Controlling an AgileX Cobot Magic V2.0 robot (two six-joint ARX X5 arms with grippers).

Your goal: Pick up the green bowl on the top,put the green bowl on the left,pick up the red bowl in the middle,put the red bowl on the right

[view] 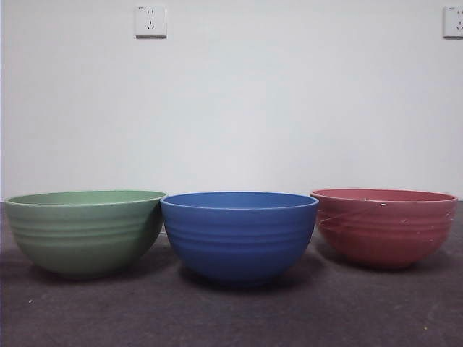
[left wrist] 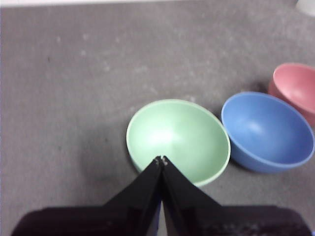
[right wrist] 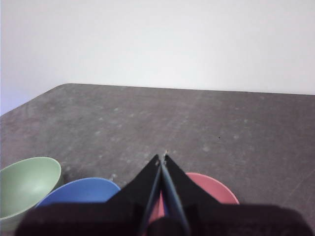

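Three bowls stand upright in a row on the dark table. The green bowl (view: 85, 231) is at the left, a blue bowl (view: 239, 235) in the middle, the red bowl (view: 383, 225) at the right. My left gripper (left wrist: 161, 160) is shut and empty, high above the green bowl (left wrist: 178, 140); the blue bowl (left wrist: 267, 130) and red bowl (left wrist: 298, 88) lie beyond it. My right gripper (right wrist: 161, 158) is shut and empty, raised above the red bowl (right wrist: 216, 191), with the blue bowl (right wrist: 81, 191) and green bowl (right wrist: 27, 184) to its side. Neither gripper shows in the front view.
The grey table (view: 231, 318) has bare room in front of the bowls. A white wall with two sockets (view: 150, 20) stands behind. The green and blue bowls almost touch; a small gap separates the blue and red bowls.
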